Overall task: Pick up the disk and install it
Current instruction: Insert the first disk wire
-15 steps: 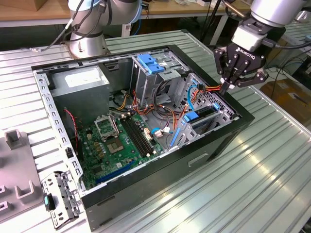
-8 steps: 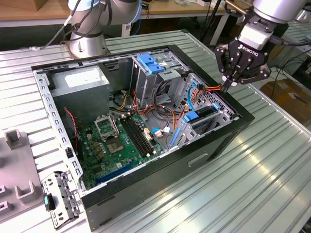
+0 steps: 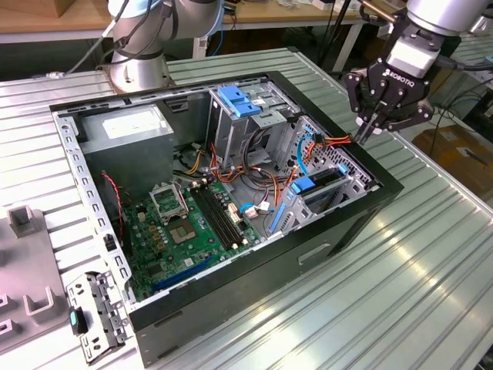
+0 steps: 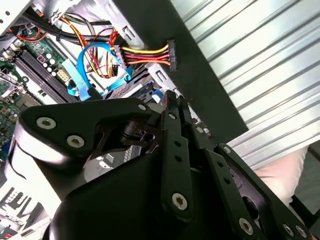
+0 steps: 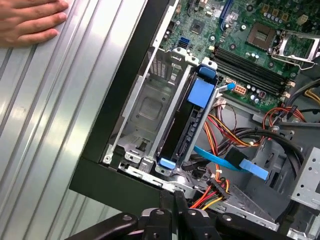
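Ribbed metal tabletop carries an open black computer case, lying on its side across the middle of the exterior view. The disk stands on edge in a silver drive cage at the case's corner, right of centre in the exterior frame. In the first wrist view the disk is a slim dark slab with bright blue plastic rails at both ends (its label side cannot be seen).

Inside the case a green motherboard covers the floor. A grey box with a white sticker sits at upper left, and a second cage topped by a flat blue latch is at upper centre. A flat blue cable and a black plug on red, yellow and black wires lie just beside the disk.

The gripper hangs at upper right of the exterior frame, above the case rim near the disk, fingers pressed together with nothing between them. A hand rests flat on the table.
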Robot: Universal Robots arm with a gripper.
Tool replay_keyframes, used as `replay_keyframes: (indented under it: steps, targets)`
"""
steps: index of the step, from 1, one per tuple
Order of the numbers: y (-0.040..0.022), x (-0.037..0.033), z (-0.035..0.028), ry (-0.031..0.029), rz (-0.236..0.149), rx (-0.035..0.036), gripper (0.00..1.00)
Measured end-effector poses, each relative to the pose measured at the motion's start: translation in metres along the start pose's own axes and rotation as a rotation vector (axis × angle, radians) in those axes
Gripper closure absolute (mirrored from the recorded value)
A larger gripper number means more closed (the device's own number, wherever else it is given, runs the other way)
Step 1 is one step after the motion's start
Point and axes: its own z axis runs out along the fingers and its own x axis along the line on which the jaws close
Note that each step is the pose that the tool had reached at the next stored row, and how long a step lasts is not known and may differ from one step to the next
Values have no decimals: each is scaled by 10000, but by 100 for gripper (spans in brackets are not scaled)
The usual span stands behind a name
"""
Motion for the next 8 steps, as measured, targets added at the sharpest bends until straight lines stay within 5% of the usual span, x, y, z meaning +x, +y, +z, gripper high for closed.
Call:
replay_keyframes:
  steps: [6, 8]
  targets:
    - [-147, -26, 32, -1, -174, 2, 75]
    - [-149, -30, 40, -2, -643, 9, 75]
